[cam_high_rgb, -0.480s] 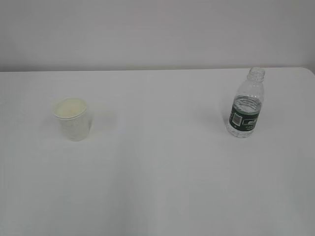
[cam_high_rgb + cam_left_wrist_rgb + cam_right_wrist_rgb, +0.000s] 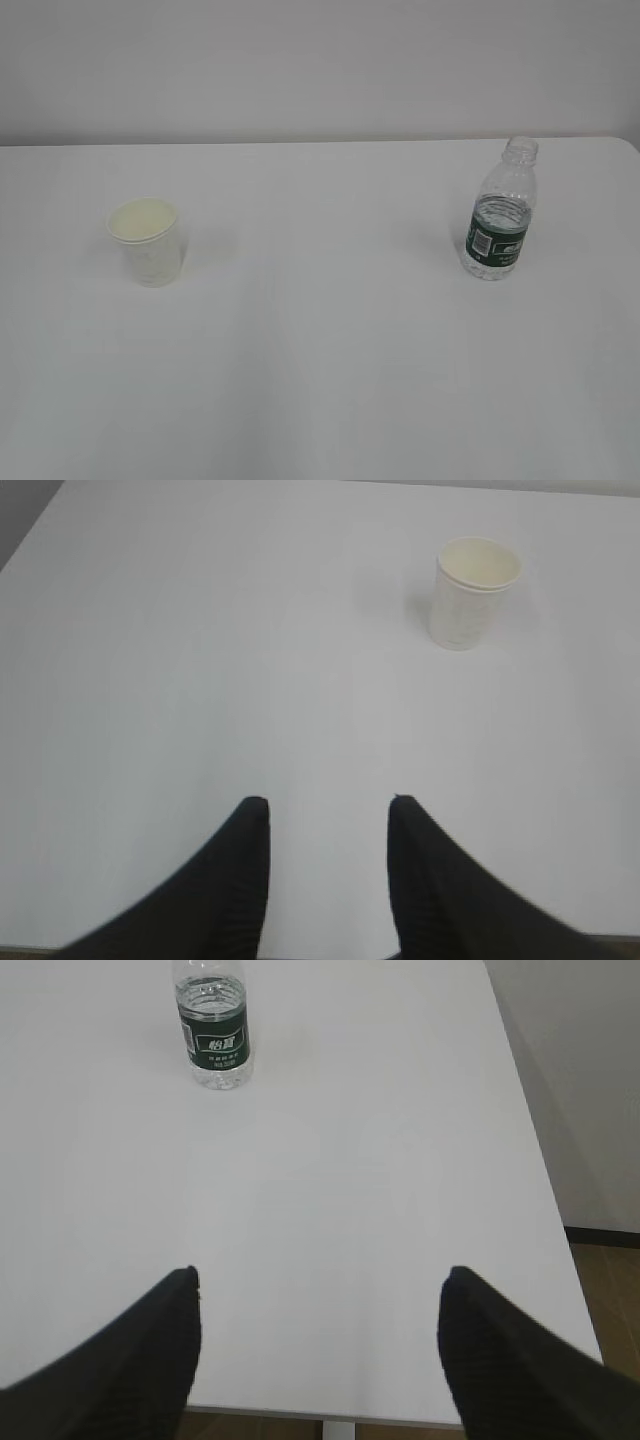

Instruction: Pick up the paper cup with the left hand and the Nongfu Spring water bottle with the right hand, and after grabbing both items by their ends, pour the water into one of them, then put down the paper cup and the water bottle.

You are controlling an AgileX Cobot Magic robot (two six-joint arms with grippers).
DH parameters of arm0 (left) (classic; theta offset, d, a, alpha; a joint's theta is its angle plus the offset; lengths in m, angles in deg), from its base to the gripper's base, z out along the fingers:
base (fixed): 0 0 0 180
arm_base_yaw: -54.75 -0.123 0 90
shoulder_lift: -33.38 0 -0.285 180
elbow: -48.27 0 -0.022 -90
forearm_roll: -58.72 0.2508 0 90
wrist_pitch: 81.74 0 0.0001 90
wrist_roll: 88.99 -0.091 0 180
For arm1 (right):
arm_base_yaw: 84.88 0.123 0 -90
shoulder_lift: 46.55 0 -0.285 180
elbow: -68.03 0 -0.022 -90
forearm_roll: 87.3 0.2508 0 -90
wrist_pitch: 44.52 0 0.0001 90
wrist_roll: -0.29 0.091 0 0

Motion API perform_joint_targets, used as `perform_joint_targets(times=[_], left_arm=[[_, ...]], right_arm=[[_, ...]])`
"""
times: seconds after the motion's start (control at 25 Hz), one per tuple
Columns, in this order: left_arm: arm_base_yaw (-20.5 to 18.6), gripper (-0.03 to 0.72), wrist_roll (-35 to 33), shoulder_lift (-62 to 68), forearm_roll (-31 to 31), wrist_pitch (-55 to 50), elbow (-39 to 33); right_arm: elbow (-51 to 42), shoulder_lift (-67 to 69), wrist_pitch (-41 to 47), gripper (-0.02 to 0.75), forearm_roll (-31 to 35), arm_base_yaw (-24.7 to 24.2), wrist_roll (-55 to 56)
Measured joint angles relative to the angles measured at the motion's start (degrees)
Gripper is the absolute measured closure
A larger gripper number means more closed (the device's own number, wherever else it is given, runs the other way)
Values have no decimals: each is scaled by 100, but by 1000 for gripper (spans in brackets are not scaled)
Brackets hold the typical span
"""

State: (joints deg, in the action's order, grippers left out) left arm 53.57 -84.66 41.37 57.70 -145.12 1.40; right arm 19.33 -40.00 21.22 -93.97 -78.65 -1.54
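The white paper cup (image 2: 147, 241) stands upright on the left of the white table (image 2: 320, 340); the left wrist view has the paper cup (image 2: 472, 592) far ahead and to the right. My left gripper (image 2: 328, 802) hangs over the table's near part, open, nothing between its black fingers. The Nongfu Spring water bottle (image 2: 500, 214), clear with a dark green label and no cap, stands upright at the right. In the right wrist view the bottle (image 2: 212, 1028) is far ahead to the left, with water inside. My right gripper (image 2: 320, 1272) is wide open and empty above the near edge.
The table's right edge (image 2: 540, 1170) drops to a brown floor (image 2: 605, 1290) beside a pale wall. The table's front edge (image 2: 330, 1418) lies just under the right gripper. Neither arm shows in the exterior view.
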Motion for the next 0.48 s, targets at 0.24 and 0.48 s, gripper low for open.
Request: perform_joint_targets(times=[0.24,0.48], left_arm=[[0,409,0,0,28,0,0],[0,410,0,0,43,0,0]], right_arm=[[0,0,0,175,0,0,0],[0,0,0,175,0,0,0]])
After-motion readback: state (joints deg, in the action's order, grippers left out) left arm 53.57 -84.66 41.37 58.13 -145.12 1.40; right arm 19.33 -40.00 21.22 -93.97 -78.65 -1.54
